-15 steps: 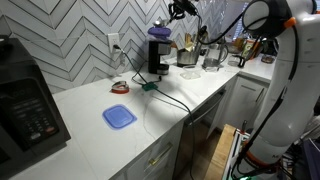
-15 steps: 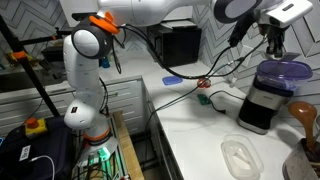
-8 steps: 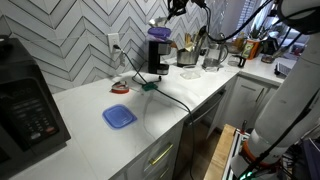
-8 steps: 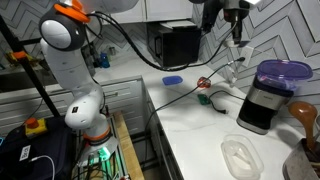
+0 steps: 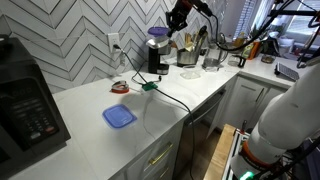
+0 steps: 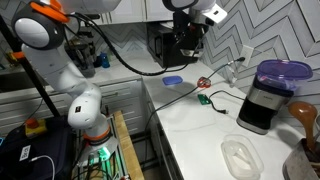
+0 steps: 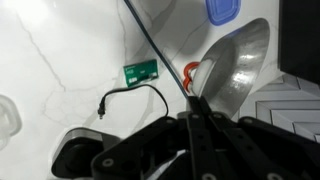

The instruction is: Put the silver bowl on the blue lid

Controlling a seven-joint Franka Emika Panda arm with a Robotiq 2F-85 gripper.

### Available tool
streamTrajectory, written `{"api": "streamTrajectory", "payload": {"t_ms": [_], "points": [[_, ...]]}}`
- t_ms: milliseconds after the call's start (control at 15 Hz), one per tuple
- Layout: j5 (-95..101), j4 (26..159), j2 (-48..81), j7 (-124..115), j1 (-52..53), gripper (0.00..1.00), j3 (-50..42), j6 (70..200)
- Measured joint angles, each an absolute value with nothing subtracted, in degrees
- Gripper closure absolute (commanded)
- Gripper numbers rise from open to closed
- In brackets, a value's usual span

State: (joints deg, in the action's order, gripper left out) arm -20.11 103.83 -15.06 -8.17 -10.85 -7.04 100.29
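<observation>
In the wrist view my gripper (image 7: 197, 105) is shut on the rim of the silver bowl (image 7: 238, 65), which hangs tilted high above the white counter. The blue lid (image 7: 225, 10) lies flat on the counter beyond the bowl, at the top edge of that view. The lid also shows in both exterior views (image 5: 119, 117) (image 6: 173, 80). The gripper (image 5: 178, 16) (image 6: 190, 32) is up in the air near the black coffee maker (image 5: 157, 50), well away from the lid. The bowl is hard to make out in the exterior views.
A small green circuit board (image 7: 141, 72) with a black cable lies on the counter between the coffee maker and the lid. A black microwave (image 5: 25, 100) stands beyond the lid. A clear plastic container (image 6: 242, 157) and kitchen clutter (image 5: 200, 55) sit past the coffee maker.
The arm has swung away from above the coffee maker and come over the counter toward the side where the lid lies, with the gripper still high.
</observation>
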Motion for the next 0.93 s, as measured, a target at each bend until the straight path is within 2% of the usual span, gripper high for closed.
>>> {"api": "streamTrajectory", "payload": {"t_ms": [667, 933], "points": [[-20.5, 122.0, -24.5, -8.5, -10.6, 0.99, -9.2, 105.3], [-21.7, 130.2, -25.0, -11.9, -9.3, 0.99, -5.5, 113.4]]}}
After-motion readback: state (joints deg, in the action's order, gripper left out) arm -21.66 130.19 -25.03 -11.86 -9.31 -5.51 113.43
